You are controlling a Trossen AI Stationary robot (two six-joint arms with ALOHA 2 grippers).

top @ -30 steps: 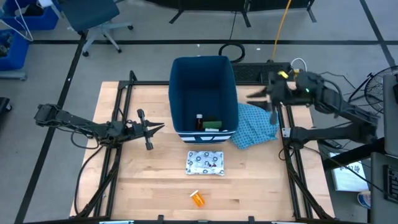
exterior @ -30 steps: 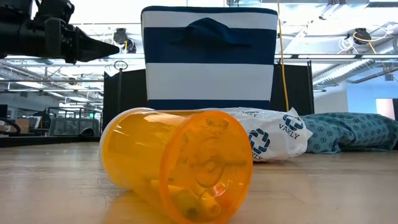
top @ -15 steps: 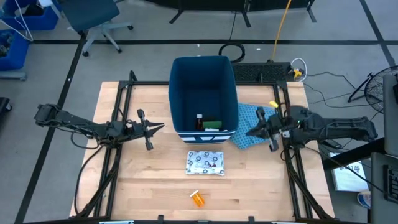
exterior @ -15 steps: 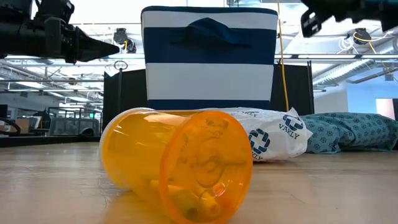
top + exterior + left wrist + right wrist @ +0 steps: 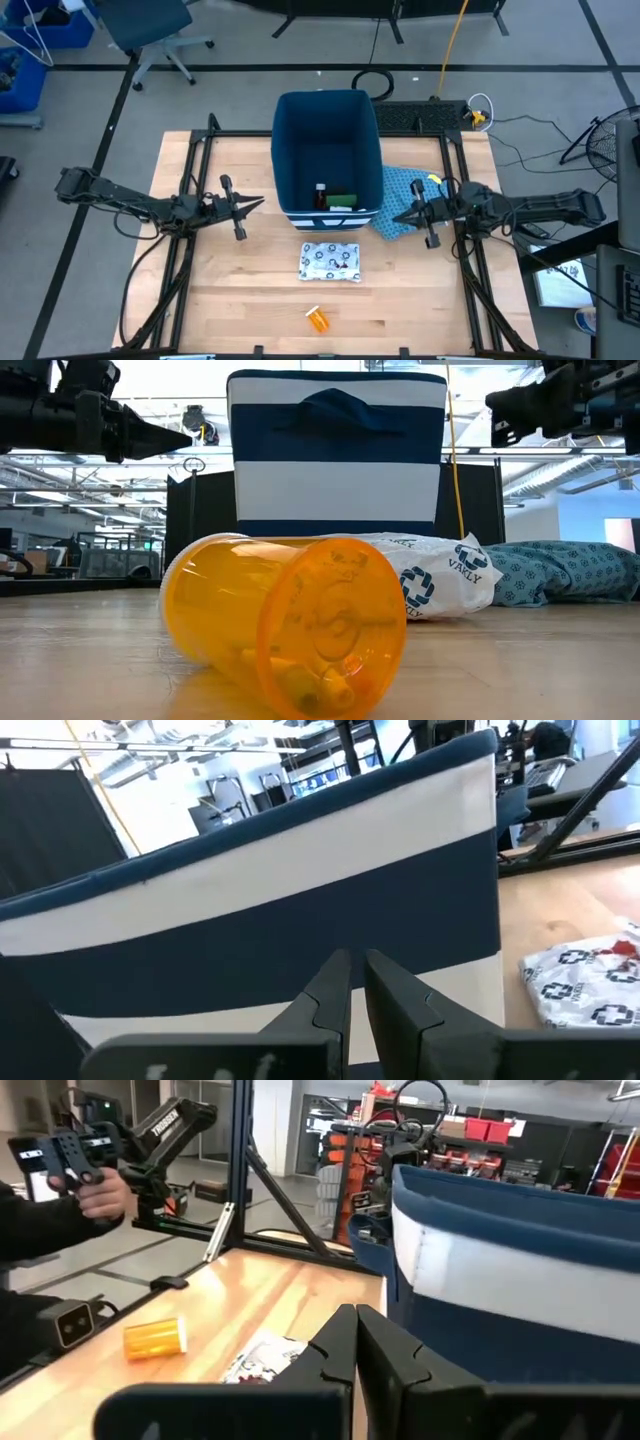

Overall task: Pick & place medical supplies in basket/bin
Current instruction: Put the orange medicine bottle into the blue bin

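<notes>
Cloth [image 5: 410, 200] (blue patterned) lies beside bin [image 5: 327, 110], under right gripper [image 5: 400, 215].

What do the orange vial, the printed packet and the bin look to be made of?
Orange vial: translucent glossy plastic, likely; light passes through and small contents show inside.
Printed packet: thin, crinkled white film or coated paper, judging by its wrinkles in the low view; hard to say which.
Bin: soft matte fabric, apparently; the rim sags slightly and a sewn handle shows.
</notes>
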